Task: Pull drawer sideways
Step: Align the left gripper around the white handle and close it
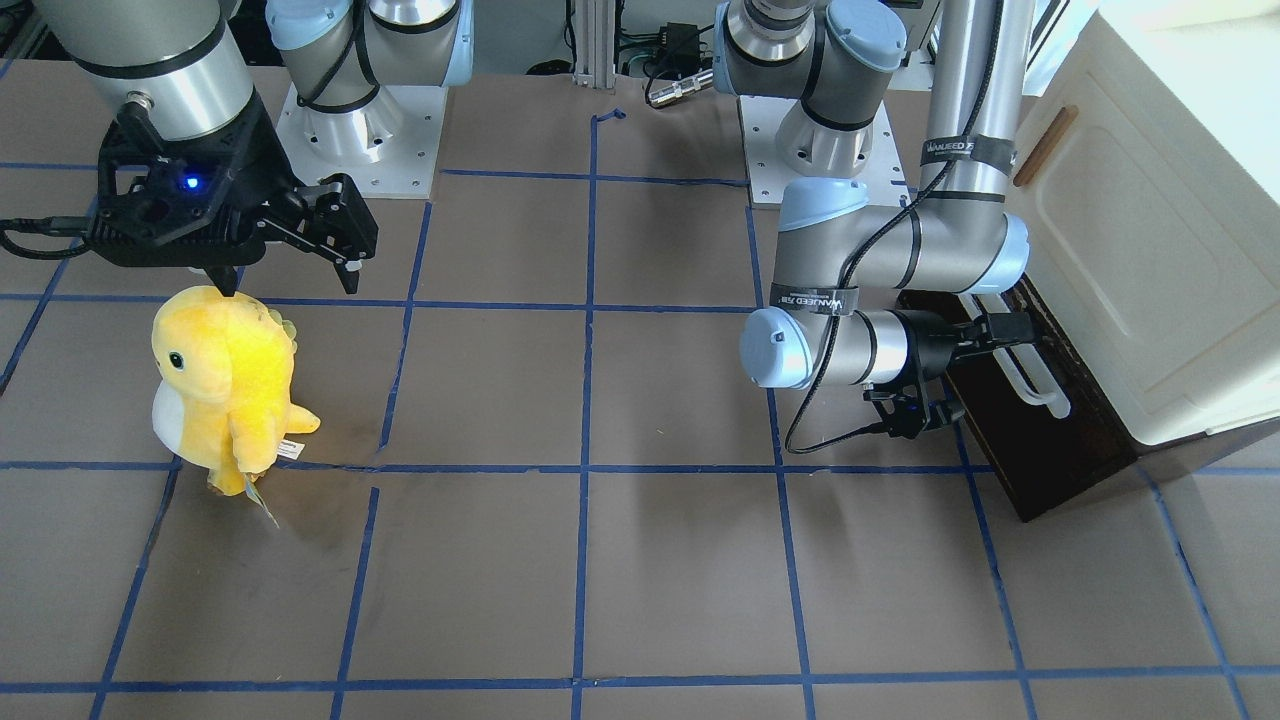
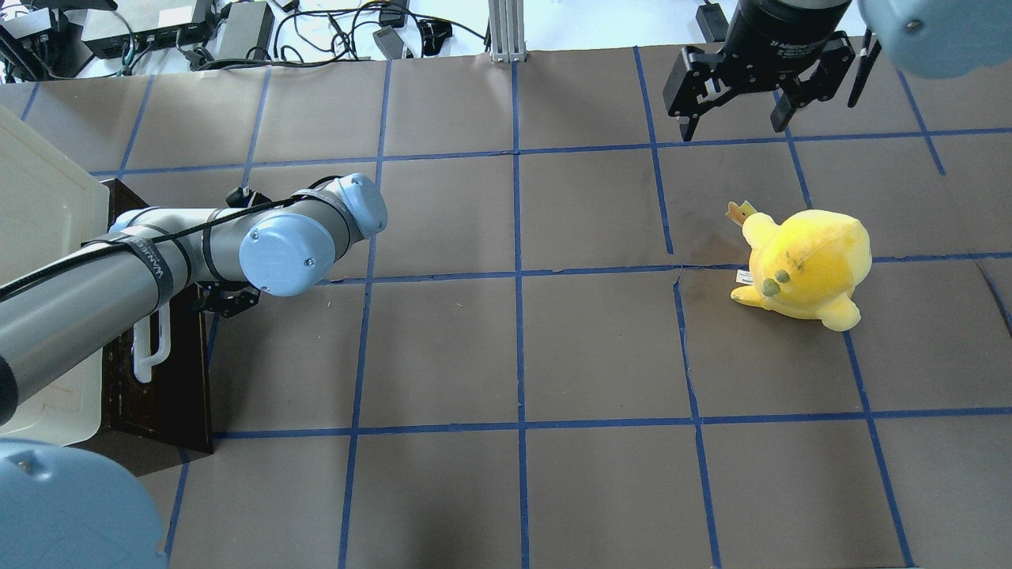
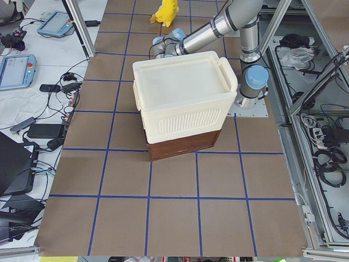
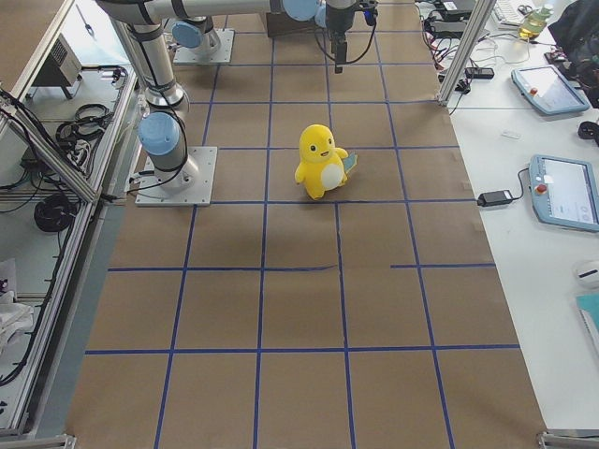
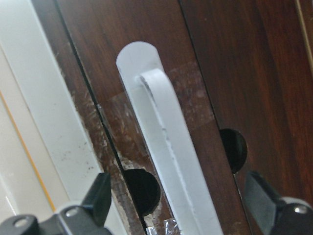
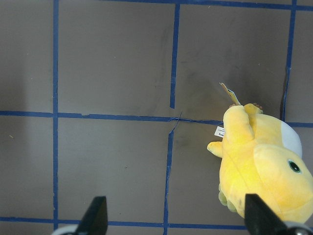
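- Left tool [image 5: 181, 203] was spread, fingers [image 5: 100, 198] either side of the white handle [image 5: 166, 132] on the drawer [image 5: 230, 58].
- Right tool [image 2: 734, 126] hung spread over the surface [image 2: 514, 356], near the yellow plush [image 2: 806, 261].

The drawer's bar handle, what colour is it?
The bar handle is white, set on the dark brown drawer front; the left wrist view shows it best.
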Controlling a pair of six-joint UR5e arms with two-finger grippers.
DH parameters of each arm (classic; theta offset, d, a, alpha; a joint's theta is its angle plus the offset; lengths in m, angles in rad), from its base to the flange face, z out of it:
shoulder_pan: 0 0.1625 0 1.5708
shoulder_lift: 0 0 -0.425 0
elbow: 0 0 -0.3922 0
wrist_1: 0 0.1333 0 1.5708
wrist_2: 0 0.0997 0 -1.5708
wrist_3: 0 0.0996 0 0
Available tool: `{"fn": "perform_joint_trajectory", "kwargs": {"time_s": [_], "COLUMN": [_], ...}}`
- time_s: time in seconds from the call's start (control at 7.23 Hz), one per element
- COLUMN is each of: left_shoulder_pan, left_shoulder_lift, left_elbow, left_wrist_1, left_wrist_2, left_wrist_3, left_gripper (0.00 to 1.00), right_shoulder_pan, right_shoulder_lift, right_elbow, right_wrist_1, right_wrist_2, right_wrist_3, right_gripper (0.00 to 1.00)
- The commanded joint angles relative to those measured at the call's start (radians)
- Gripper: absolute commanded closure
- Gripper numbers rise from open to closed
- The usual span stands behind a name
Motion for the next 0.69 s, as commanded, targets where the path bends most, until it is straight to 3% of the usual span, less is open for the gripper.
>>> {"fn": "perform_joint_trajectory", "kwargs": {"time_s": [0.0,0.55], "left_shoulder_pan": [0.000,0.006], "left_shoulder_lift": [-0.008,-0.007], "left_elbow": [0.002,0.001], "left_wrist_1": [0.003,0.006], "left_wrist_2": [0.000,-0.002], "left_wrist_3": [-0.003,-0.003], "left_gripper": [0.15,0.24], "right_shoulder_pan": [0.000,0.000], "right_shoulder_lift": [0.000,0.000], "right_elbow": [0.000,0.000], "right_wrist_1": [0.000,0.000], "right_wrist_2": [0.000,0.000], "right_wrist_3": [0.000,0.000], "right_gripper": [0.00,0.00]}}
